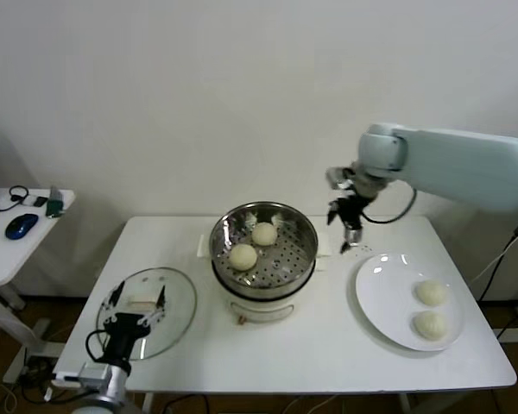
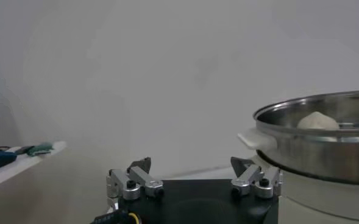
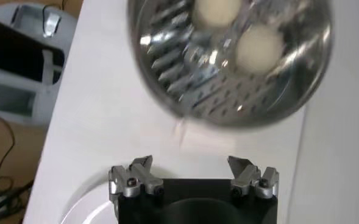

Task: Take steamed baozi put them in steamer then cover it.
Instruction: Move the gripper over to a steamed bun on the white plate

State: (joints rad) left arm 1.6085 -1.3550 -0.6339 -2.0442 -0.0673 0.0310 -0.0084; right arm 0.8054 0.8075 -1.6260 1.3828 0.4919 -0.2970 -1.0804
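The steamer point(image 1: 263, 256) stands mid-table with two baozi on its perforated tray, one toward the back point(image 1: 264, 234) and one at the front left point(image 1: 243, 256). Two more baozi point(image 1: 431, 292) point(image 1: 430, 324) lie on the white plate point(image 1: 384, 293) at the right. My right gripper point(image 1: 349, 235) hangs open and empty above the table between steamer and plate; its wrist view shows the steamer point(image 3: 228, 91) with both baozi point(image 3: 259, 49) point(image 3: 217, 10). The cover point(image 1: 147, 310) lies flat at the table's front left. My left gripper point(image 1: 136, 304) is open and empty, well above table height; its wrist view shows the steamer point(image 2: 325, 146).
A small side table point(image 1: 17, 233) with a blue mouse point(image 1: 22, 226) stands at the far left. The white wall runs close behind the main table point(image 1: 268, 362). The right arm point(image 1: 466, 168) reaches in from the right above the plate.
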